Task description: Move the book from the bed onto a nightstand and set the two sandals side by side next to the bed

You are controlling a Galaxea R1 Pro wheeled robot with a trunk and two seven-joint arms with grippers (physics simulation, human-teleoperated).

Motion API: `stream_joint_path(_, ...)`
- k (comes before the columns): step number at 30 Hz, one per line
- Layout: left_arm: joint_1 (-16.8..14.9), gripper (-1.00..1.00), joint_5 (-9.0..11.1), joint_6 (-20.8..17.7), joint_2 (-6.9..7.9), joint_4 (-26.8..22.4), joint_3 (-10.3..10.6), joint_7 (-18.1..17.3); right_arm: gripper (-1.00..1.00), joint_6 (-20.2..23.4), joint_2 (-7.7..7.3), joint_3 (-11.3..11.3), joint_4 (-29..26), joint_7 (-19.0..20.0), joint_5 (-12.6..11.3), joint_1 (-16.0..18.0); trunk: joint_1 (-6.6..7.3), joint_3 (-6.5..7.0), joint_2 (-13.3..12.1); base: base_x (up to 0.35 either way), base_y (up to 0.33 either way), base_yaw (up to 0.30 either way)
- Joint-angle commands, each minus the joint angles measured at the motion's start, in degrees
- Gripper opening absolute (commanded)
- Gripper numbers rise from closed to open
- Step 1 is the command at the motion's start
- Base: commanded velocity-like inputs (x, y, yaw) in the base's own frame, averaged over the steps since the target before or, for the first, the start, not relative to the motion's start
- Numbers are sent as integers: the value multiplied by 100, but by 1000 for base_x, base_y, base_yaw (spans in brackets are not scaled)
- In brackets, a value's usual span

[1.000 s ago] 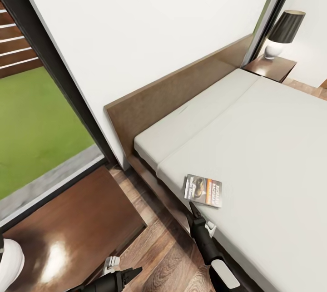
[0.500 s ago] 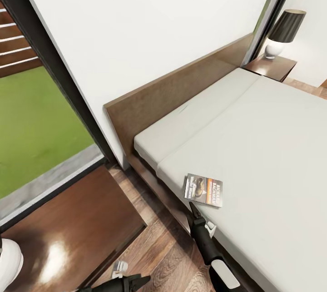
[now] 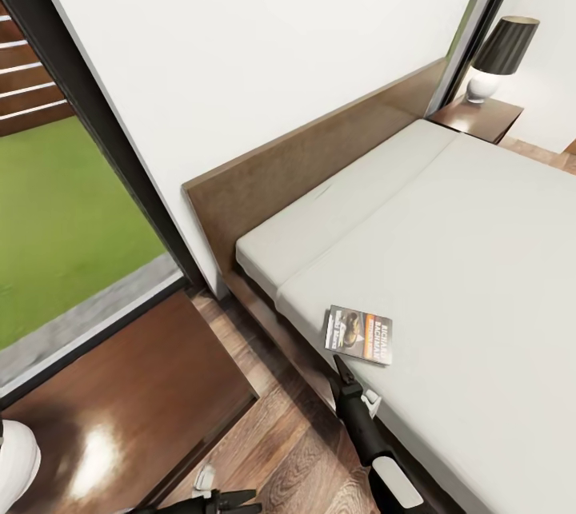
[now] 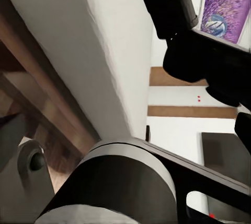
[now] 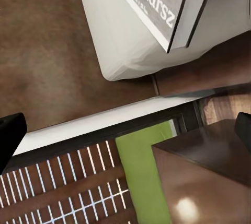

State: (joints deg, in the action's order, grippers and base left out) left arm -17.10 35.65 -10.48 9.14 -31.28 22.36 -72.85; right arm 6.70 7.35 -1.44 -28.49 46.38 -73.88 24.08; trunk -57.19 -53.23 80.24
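- The bed [image 3: 448, 258], a low platform with a pale mattress, lies ahead of and under the right gripper [image 3: 342, 366]; the step in hand is judged to be the pick-up of the book, best done by bringing the jaws level with the mattress edge so that one finger can be slid under the cover.
- The near nightstand [image 3: 120, 394], glossy and dark, sits behind and to the left of the right jaws; it is judged the easier drop-off, since the far nightstand [image 3: 480, 118] lies across the whole bed.
- The book [image 3: 358, 335] lies flat on the mattress near its edge, just ahead of the right fingertips; contact cannot be told.
- In the right wrist view the fingers [image 5: 10, 132] are seen spread wide, with nothing held.
- Whether the left gripper [image 3: 232, 498], low beside the nightstand, is parted or closed cannot be told.
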Motion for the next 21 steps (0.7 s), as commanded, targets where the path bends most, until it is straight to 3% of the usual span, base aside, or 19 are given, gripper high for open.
stream_joint_path(1,-4,100,54,-60,42,-1,42,-77,100,60,3,-14,2,20,-47,2,-22,-22,43,0,0,0)
stream_joint_path(21,-4,100,48,-60,54,25,58,-179,100,60,3,-14,-8,20,-47,2,-462,-381,846,0,0,0)
